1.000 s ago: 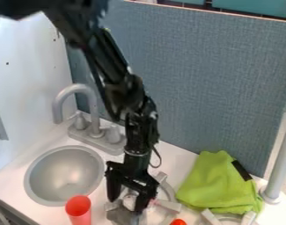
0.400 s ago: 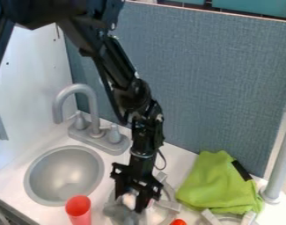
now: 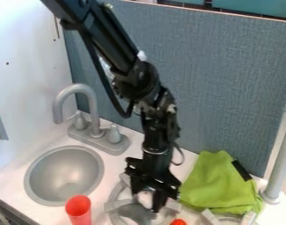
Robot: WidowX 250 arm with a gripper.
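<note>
The black two-finger hand [image 3: 147,201] hangs at lower middle, upright, apparently to work down between obstacles; whether it grips the pale rounded thing [image 3: 145,198] there, I cannot tell. A smooth grey piece [image 3: 137,212] lies just below, over the grey stove ring [image 3: 115,194]. White bench [image 3: 117,163] separates that ring from the round grey sink [image 3: 64,176]; the folded lime-green cloth [image 3: 212,186] bounds the right.

Green cloth [image 3: 215,182] and cup [image 3: 78,211] on counter [image 3: 116,165]

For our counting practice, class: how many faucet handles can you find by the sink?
2. One faucet handle stands left of the gray spout in the picture, nearer the white wall; the other handle stands right of it.
</note>
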